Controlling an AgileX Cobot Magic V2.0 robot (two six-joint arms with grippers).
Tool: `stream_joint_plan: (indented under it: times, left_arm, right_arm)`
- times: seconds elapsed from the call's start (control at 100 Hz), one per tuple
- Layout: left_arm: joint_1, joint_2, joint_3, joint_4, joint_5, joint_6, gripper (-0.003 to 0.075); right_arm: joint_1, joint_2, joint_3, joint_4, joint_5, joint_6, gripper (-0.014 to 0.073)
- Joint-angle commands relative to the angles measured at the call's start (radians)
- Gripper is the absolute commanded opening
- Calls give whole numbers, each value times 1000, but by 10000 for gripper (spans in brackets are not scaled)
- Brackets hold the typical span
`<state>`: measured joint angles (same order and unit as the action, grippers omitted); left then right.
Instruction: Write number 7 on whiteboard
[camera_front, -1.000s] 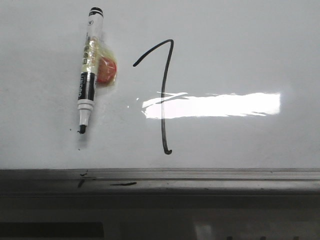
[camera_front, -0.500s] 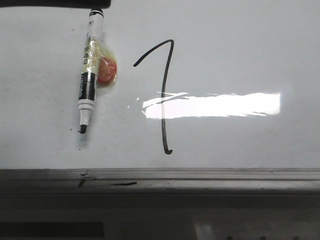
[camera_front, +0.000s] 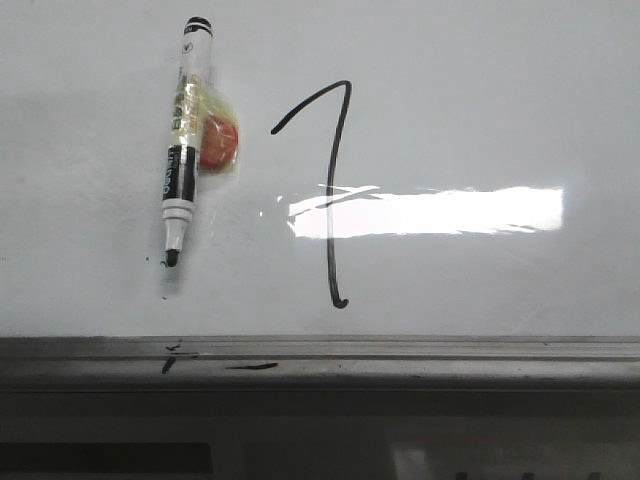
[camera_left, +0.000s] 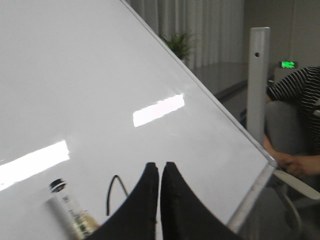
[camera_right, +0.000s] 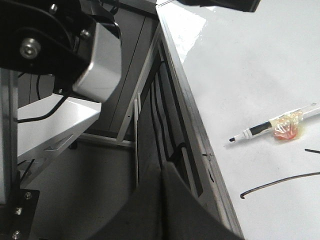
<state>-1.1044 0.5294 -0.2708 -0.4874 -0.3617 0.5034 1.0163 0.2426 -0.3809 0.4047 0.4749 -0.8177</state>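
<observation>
Nearest the front camera runs the grey metal edge rail (camera_front: 420, 352), dull and scuffed, with a couple of small black ink dashes on it. Just beyond it spreads the large glossy white whiteboard (camera_front: 500, 100), flat and hard, throwing back a bright strip of ceiling light.

On that board sits the thin black marker-line number 7 (camera_front: 335, 200), a short slanted top stroke joined to a long stem with a tiny hook at the foot, so the writing looks done. To its left lies the white-and-black plastic whiteboard marker (camera_front: 182, 140), uncapped, tip toward the rail, with an orange-red lump wrapped in clear tape (camera_front: 217, 142) stuck to its barrel (likely a grip aid, though I cannot be sure).

Handling, as I judge it: the marker is light, stiff and smooth, best taken at the taped middle; the ink would smear if brushed.

The left gripper (camera_left: 159, 172) hovers off the board, black tapered fingers pressed together on nothing. The right gripper (camera_right: 162, 175) is away past the rail; its jaws cannot be made out.
</observation>
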Motion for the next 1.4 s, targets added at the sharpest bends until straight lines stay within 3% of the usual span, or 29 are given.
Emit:
stream_joint_plan:
  times: [0.0, 0.05, 0.14, 0.36, 0.63, 0.86, 1.39]
  left_arm:
    - [93, -39, 104, 269, -199, -271, -20]
    - [164, -64, 179, 331, -254, -367, -20]
    - [292, -137, 266, 388, -213, -449, -20]
    - [545, -401, 293, 448, 163, -543, -20]
    - [801, -492, 293, 451, 416, -559, -20]
    - [851, -492, 293, 451, 591, -559, -20]
    - [851, -492, 293, 451, 594, -559, -20]
  right_arm:
    - [-1, 8, -25, 3, -67, 0, -64]
    - [-1, 8, -25, 3, -67, 0, -64]
    - [-1, 8, -25, 3, -67, 0, -64]
    - [-1, 8, -25, 3, -67, 0, -64]
    - [-1, 8, -25, 3, -67, 0, -64]
    - [-1, 8, -25, 3, -67, 0, -64]
    - [-1, 8, -25, 3, -67, 0, -64]
